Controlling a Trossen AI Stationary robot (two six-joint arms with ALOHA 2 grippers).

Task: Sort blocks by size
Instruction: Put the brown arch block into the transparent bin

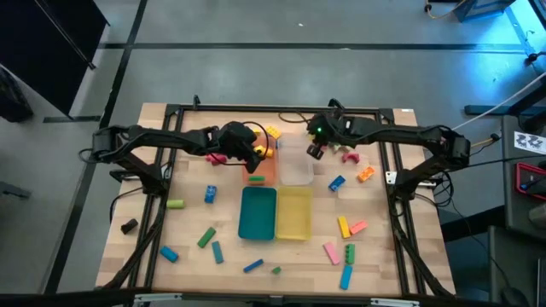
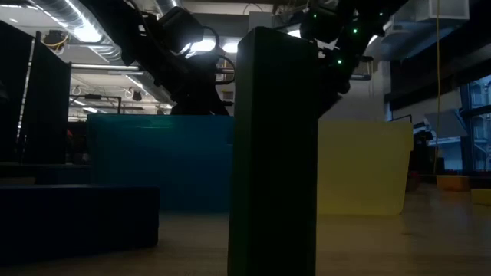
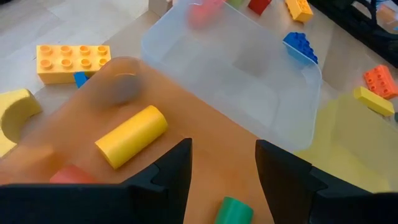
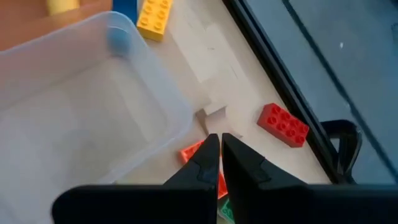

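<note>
Small bright blocks lie scattered over the wooden table, such as a green one [image 1: 175, 204] and a blue one [image 1: 338, 182]. My left gripper [image 3: 224, 155] hangs open over the orange tray [image 1: 266, 169]. In that tray lie a yellow cylinder [image 3: 130, 135] and a green round piece [image 3: 233, 209], the latter showing low between the fingers. My right gripper [image 4: 221, 144] is shut and empty, above the table just beyond the clear tray's [image 4: 81, 106] far right corner. An orange-red block [image 4: 191, 152] lies on the table under it, and a red brick [image 4: 283, 126] lies beside it.
A teal tray [image 1: 258, 213] and a yellow tray [image 1: 294, 213] stand side by side nearer the front. A yellow brick [image 3: 73, 62] lies beside the orange tray. The black frame rail [image 4: 280, 68] runs along the far edge. A dark upright block [image 2: 272, 153] fills the middle of the low view.
</note>
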